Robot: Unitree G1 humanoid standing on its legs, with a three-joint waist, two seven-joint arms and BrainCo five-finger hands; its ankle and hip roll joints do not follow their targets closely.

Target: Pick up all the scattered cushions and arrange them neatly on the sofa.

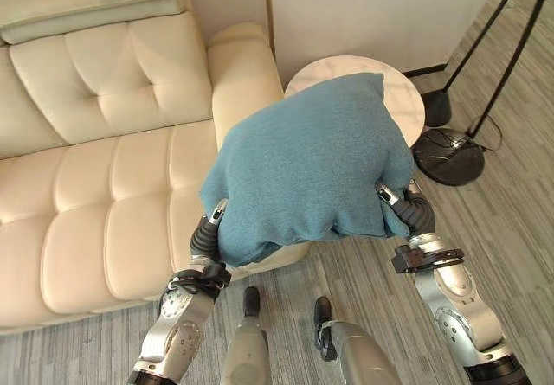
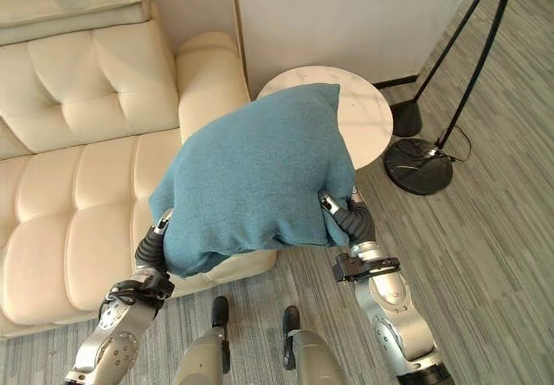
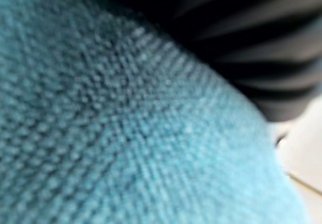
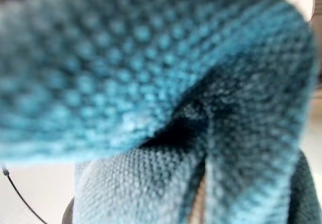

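The blue cushion (image 1: 307,164) hangs in the air between the two robot hands, over the sofa's right armrest (image 1: 238,78) and the near edge of the round tabletop (image 1: 405,99). The left robot hand (image 1: 208,232) clasps its lower left corner and the right robot hand (image 1: 400,205) its lower right edge, fingers curled into the fabric. This looks like the carrying step; next, the cushion should swing left onto the sofa (image 1: 95,195) seat.

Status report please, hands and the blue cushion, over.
Left hand and right hand grip opposite edges of the blue cushion, held up off the floor. Cream sofa at left, seat free. Nothing blocking.
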